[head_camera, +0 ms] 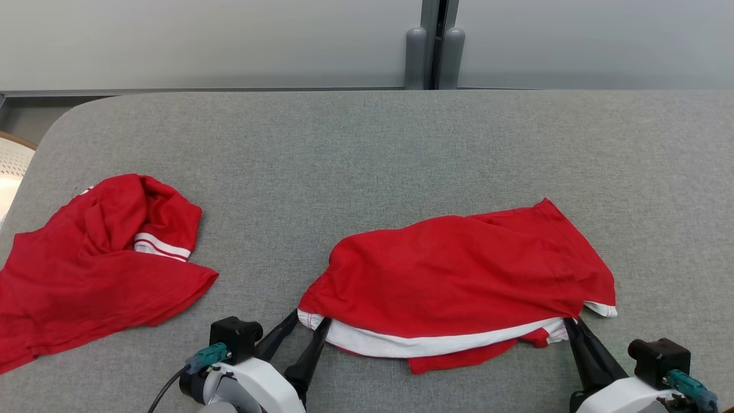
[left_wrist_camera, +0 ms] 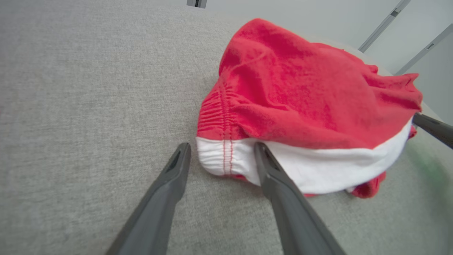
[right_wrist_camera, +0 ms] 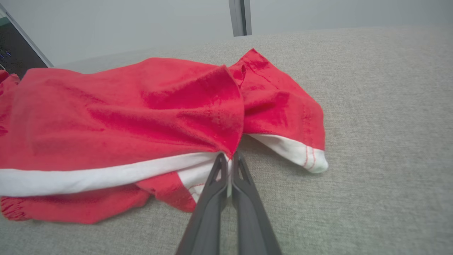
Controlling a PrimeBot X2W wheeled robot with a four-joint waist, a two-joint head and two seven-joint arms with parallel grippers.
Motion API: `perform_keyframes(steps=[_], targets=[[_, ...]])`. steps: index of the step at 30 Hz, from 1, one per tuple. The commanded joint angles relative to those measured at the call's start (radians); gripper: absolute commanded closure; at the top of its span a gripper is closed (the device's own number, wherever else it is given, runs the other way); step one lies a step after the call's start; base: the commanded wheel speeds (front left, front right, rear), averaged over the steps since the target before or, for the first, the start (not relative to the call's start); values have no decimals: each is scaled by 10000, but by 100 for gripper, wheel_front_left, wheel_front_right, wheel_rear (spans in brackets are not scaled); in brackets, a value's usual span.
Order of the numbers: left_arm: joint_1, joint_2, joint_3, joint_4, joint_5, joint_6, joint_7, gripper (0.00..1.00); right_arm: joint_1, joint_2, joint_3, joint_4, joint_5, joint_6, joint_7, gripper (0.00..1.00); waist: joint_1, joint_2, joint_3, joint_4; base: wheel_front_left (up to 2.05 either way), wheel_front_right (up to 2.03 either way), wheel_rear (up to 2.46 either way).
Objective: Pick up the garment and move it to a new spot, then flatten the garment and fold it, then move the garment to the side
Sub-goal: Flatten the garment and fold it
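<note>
Head view: garment (head_camera: 459, 269) lies left-right; left fingers (head_camera: 309, 355) spread, right fingers (head_camera: 588, 344) clamping it.

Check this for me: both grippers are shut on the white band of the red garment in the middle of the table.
Wrong about the left gripper: it is open, its fingers straddling the band's corner, as the left wrist view shows. The right gripper is shut on the white band of the red garment.

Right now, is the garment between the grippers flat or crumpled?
Crumpled: the garment lies bunched, wrinkled layers overlapping, a red edge showing under its white band.
</note>
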Motion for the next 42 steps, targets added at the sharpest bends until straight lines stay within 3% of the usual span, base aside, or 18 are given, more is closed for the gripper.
perform_keyframes(steps=[1, 2, 13, 22, 31, 34, 42], targets=[[-182, 91, -121, 51, -158, -14, -1, 95, -142, -31, 9, 25, -39, -3, -47, 100, 0, 0, -15, -1, 0, 0, 0], [-199, 106, -177, 57, -215, -14, -1, 100, -145, -20, 10, 29, -50, -3, -48, 100, 0, 0, -34, 4, 0, 0, 0], [23, 497, -3, -506, -67, -14, -2, 100, -245, -8, -43, -92, -105, -3, -363, 100, 0, 0, -401, 235, 0, 0, 0], [-731, 1170, 738, -2232, 555, 3, 6, 100, -1685, -525, 30, -1481, -118, -3, -332, 100, 0, 0, -834, 261, 0, 0, 0], [-2537, 1811, 1445, -4328, 549, 627, 1178, 100, -4111, -1376, 295, -2703, 242, -3, 599, 100, 0, 0, -1577, 106, 0, 0, 0], [-2993, 1887, 1836, -4940, 328, 1034, 1606, 100, -4659, -1482, 218, -3073, 226, -3, 862, 100, 0, 0, -1775, 39, 0, 0, 0], [-2737, 1861, 2780, -6486, -822, 1997, 2401, 100, -4452, -1438, -361, -4006, 21, -3, 1464, 100, 0, 0, -1931, -131, 0, 0, 0]])
